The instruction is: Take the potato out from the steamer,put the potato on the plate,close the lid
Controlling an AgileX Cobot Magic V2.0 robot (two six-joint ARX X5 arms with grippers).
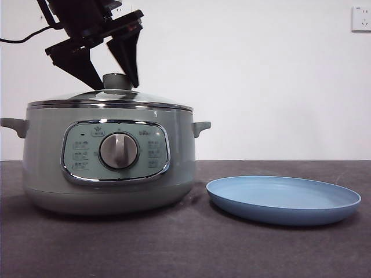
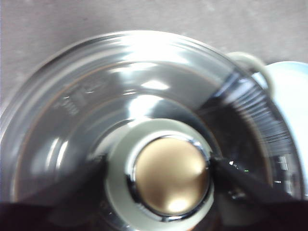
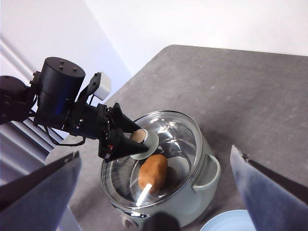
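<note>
Lid's still on the steamer (image 1: 110, 156) — potato (image 3: 153, 173) sits inside under the glass.
Your left hand (image 1: 110, 78) is open around the knob (image 2: 168, 175); grab there — the glass lid (image 3: 159, 144) is slick, heavy, breakable. Right hand (image 3: 154, 192) open, waiting above.

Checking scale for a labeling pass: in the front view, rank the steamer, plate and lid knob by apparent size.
1. steamer
2. plate, slightly narrower and far flatter
3. lid knob, between the left claw's open jaws

Left end effector (image 1: 119, 74) spread wide; right end effector (image 3: 154, 192) raised, spread.
</note>
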